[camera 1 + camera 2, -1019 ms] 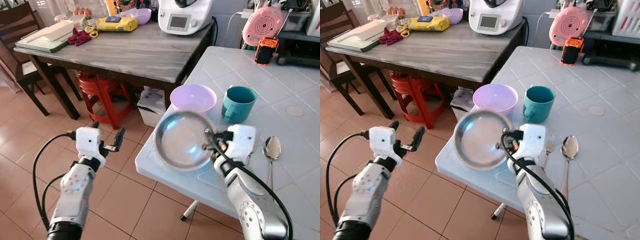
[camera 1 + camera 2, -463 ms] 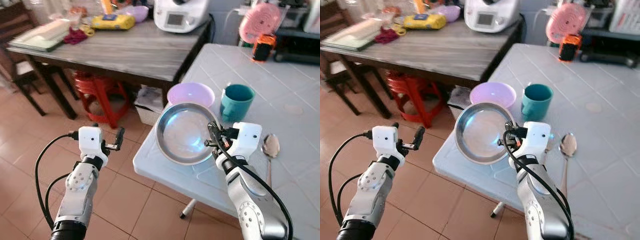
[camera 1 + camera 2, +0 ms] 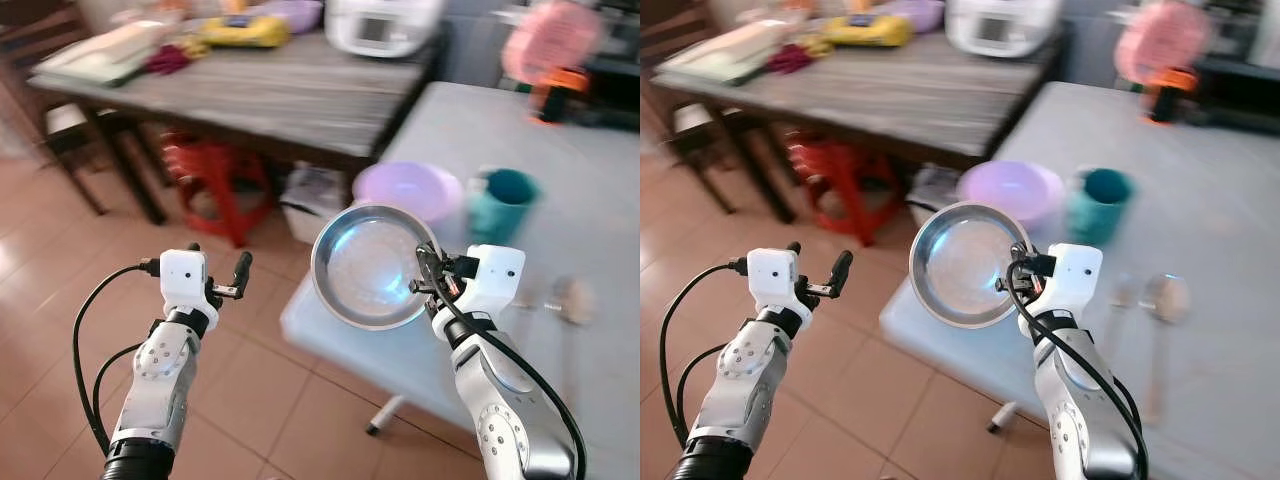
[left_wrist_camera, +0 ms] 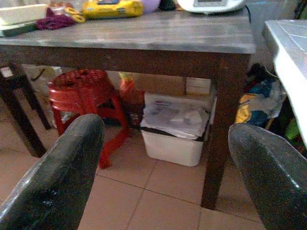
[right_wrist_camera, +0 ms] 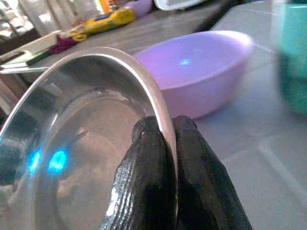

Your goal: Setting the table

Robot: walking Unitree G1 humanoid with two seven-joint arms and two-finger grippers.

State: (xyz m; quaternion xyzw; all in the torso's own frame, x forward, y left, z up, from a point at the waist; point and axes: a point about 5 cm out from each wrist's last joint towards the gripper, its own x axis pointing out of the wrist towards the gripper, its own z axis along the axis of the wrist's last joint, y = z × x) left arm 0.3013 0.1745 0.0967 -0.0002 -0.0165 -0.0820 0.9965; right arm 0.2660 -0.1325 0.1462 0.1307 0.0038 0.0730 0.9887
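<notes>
The steel plate [image 3: 372,265] is being held up in the air, tilted on edge with its hollow face turned toward the camera, above the near corner of the white bench [image 3: 600,190]. The right gripper [image 3: 424,281] is pinching the plate's rim, its jaws pressed onto the thin edge from both sides, as the right wrist view is showing closely [image 5: 160,124]. Just behind the plate a lilac bowl [image 3: 410,188] is sitting on the bench, and a teal mug [image 3: 500,203] is standing beside it. A spoon [image 3: 1162,300] is lying farther along the bench, blurred. The left gripper [image 3: 218,288] is hovering over the tiled floor [image 3: 60,300], well apart from the bench, with its jaws spread and holding nothing. Beyond it a wooden bench [image 3: 270,90] is carrying kitchen things, with a red stool [image 4: 81,91] and a white bin [image 4: 175,139] sitting beneath.
</notes>
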